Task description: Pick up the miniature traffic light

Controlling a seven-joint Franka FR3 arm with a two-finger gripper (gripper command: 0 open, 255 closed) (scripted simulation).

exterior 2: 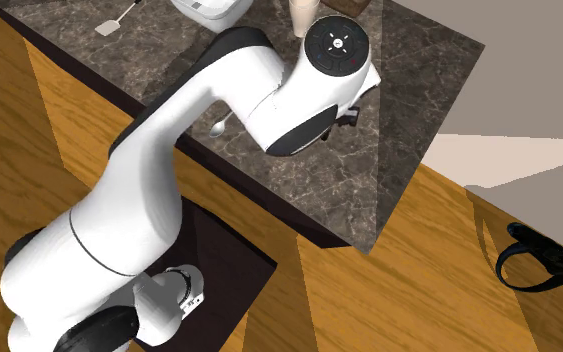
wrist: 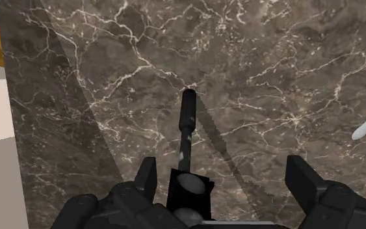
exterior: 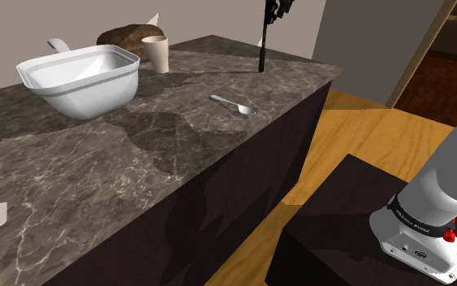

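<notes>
Alignment decides the coming move: the claw (wrist: 223,170) hangs straight above the miniature traffic light (wrist: 188,188), looking down its length. The black fingers stand wide apart and neither appears to touch it. The light is all black and stands upright on the dark marbled surface (wrist: 285,78), so its long axis runs vertically, in line with the claw's approach. In the wrist view its boxy signal head sits nearest the camera, with the thin pole dropping away to a rounded foot on the stone. The head lies in the gap between the fingers but off centre, close to one finger and well away from the other. My judgement is that a small sideways correction, then a straight descent, would bring both pads onto the head or pole.

From the shoulder view, the light stands near the surface's far corner. It is beyond the spoon (exterior: 234,105) and well apart from the white bowl (exterior: 80,77) and the pale cup (exterior: 156,53).

A dark band on the arm's base carries lettering, too small to read.
</notes>
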